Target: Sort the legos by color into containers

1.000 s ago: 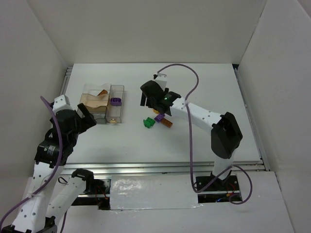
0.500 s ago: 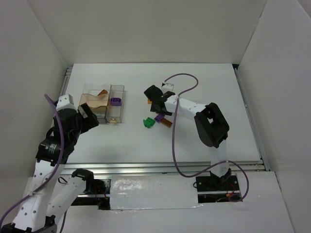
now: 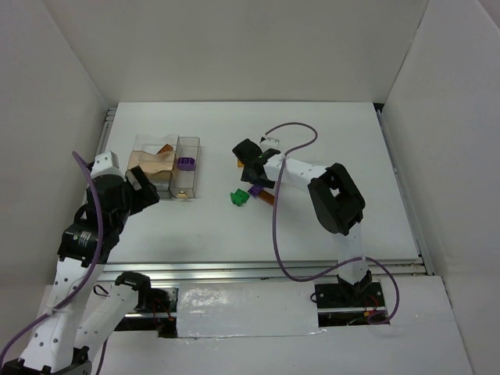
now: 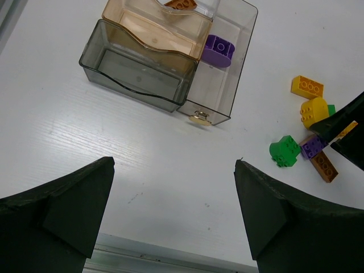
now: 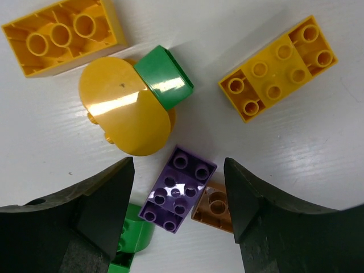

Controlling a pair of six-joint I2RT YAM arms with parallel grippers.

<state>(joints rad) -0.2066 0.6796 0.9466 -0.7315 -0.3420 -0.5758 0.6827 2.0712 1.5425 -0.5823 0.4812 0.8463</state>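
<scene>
Squarely under right gripper: purple lego

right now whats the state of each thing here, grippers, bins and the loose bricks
left gripper: open, holding nothing
right gripper: open, straddling the loose purple brick, not gripping it
loose purple brick: on the table, unsorted
green brick: on the table, unsorted
grey bin: empty
orange-tinted bin: empty
clear bin behind it: holds an orange brick
narrow bin: holds the sorted purple brick
</scene>
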